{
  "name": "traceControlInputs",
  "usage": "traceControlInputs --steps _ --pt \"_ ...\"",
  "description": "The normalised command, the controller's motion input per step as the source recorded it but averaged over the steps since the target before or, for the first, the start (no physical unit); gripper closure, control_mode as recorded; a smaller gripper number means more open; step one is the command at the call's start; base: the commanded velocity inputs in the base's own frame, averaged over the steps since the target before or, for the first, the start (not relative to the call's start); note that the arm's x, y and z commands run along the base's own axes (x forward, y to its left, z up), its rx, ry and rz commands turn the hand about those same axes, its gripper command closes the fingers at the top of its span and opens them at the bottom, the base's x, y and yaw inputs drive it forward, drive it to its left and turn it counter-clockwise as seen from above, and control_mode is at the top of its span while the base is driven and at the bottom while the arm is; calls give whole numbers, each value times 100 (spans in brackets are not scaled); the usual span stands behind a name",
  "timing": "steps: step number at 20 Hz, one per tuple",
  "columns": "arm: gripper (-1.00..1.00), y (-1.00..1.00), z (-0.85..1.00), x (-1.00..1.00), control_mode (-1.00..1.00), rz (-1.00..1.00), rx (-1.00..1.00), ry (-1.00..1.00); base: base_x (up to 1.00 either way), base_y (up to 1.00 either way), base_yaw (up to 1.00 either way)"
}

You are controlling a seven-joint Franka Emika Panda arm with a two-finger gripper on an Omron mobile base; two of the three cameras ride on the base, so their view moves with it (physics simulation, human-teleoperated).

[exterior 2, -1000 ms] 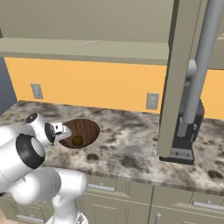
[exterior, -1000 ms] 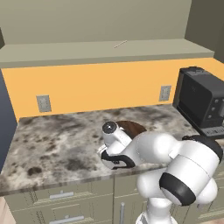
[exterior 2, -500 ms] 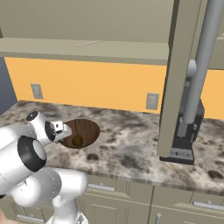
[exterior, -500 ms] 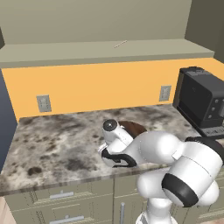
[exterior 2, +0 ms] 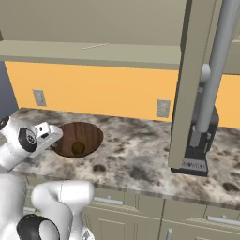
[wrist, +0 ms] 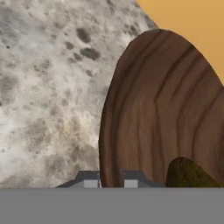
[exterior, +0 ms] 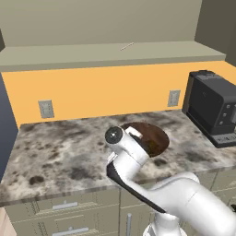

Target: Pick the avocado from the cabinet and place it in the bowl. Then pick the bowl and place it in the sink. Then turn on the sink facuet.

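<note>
1. White arm links rise at the near edge of the counter (exterior: 60, 152) and bend over the stone toward the bowl (exterior 2: 77, 139), which serves as the landmark for everything below.
2. At the bowl's near-left rim sits the gripper (wrist: 111, 180). In the hand view its two dark finger tips stand close together, one on each side of the wooden rim, so the jaws are closed on the bowl's edge.
3. Dark brown with clear grain rings, the bowl (exterior: 150, 138) is held just above the mottled grey-and-black stone counter.
4. Inside the bowl, toward its near side, lies the avocado (exterior 2: 78, 148), a small dull olive-brown lump; the hand view shows it (wrist: 186, 174) just beside the pinched rim, on the bowl's inner floor.
5. Right of the bowl, well apart, a dark appliance (exterior: 213, 108) stands on the counter against the wall.
6. Behind the bowl runs the orange backsplash (exterior: 106, 94), with a wall outlet (exterior: 45, 109) to the far left and another (exterior: 173, 97) to the right.
7. Above and behind the bowl runs the greyish-beige cabinet (exterior: 110, 53) with its long flat shelf floor.
</note>
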Motion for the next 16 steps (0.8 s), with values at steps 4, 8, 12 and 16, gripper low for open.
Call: traceControlInputs --steps 4,8,12,16 --pt "100 0 100 -92 -100 30 -36 -4 0 0 0" --pt "100 -3 100 -78 -100 44 -32 -1 0 0 0" --pt "100 -8 100 -86 -100 46 -22 0 0 0 0" --pt "100 -5 95 -72 -100 44 -12 8 0 0 0"
